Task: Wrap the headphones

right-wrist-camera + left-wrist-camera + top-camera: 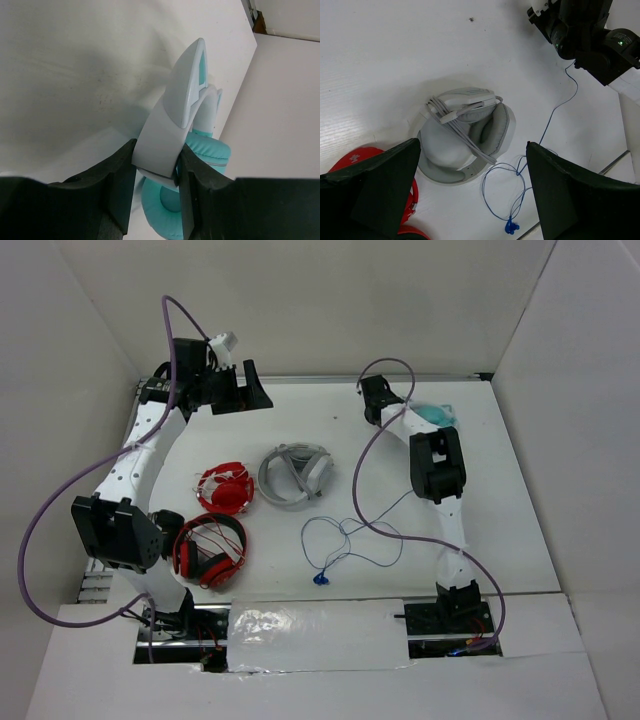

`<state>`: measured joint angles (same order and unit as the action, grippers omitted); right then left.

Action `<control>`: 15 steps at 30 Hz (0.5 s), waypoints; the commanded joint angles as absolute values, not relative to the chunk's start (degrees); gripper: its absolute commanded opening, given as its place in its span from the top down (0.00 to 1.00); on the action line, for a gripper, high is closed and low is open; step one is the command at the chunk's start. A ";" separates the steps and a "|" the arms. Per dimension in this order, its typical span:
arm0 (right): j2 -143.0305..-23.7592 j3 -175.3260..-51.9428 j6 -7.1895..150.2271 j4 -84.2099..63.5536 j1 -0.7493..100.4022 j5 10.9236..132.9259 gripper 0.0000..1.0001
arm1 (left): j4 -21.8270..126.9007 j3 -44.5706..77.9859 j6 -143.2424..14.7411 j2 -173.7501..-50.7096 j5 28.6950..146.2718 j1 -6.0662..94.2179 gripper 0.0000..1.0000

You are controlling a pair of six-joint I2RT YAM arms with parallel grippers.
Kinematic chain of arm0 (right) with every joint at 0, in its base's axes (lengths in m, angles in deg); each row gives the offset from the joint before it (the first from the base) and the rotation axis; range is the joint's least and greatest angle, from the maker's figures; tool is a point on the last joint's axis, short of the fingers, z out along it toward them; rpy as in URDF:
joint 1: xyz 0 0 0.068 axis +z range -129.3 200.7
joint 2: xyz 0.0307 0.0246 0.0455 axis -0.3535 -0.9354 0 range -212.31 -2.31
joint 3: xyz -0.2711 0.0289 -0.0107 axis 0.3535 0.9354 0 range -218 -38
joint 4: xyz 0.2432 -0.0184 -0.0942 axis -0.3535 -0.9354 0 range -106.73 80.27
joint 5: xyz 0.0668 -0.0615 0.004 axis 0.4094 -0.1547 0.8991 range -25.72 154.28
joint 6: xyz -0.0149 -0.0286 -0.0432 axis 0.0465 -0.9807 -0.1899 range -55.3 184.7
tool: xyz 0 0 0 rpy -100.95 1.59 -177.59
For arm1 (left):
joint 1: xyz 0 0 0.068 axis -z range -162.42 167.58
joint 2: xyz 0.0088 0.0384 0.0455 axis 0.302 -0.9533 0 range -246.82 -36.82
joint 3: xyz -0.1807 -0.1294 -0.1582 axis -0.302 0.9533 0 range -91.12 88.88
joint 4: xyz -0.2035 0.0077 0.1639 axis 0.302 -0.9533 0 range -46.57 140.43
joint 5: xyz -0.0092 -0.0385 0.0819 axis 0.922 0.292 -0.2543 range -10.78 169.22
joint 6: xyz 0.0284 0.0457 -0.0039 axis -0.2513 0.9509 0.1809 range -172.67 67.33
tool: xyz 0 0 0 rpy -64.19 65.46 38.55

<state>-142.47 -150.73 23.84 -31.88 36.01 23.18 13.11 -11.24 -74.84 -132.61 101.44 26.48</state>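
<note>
The teal headphones [437,415] sit at the far right of the table, mostly hidden behind my right arm. In the right wrist view my right gripper [156,165] is shut on their pale headband [172,125], with the teal ear cushions [167,202] below. A separate thin blue cable [345,535] trails in loose loops across the middle of the table to blue earbuds [320,579], which also show in the left wrist view [510,227]. My left gripper [262,398] is open and empty, held high at the far left; its fingers [380,185] frame the table below.
Grey-white headphones [295,475] lie in the middle with their cord wound round the band, also in the left wrist view [465,132]. Two red headphones [224,488] [209,550] lie at the left. White walls close the far and side edges.
</note>
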 commanded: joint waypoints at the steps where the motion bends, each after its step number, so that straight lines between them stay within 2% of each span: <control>1: -137.33 -148.49 23.31 -27.58 36.96 22.08 1.00 | 14.57 -12.20 -72.98 -130.86 103.04 26.19 0.01; 4: -127.43 -143.75 23.92 -27.05 38.71 25.85 1.00 | 13.87 -13.07 -73.94 -131.91 104.35 26.01 0.01; 10: -108.53 -125.83 23.75 -18.62 47.05 32.02 1.00 | 11.15 -17.46 -76.75 -135.69 109.18 24.79 0.01; 15: -101.10 -115.97 22.87 -14.39 56.37 29.48 1.00 | 10.44 -19.93 -80.00 -138.25 114.29 23.73 0.01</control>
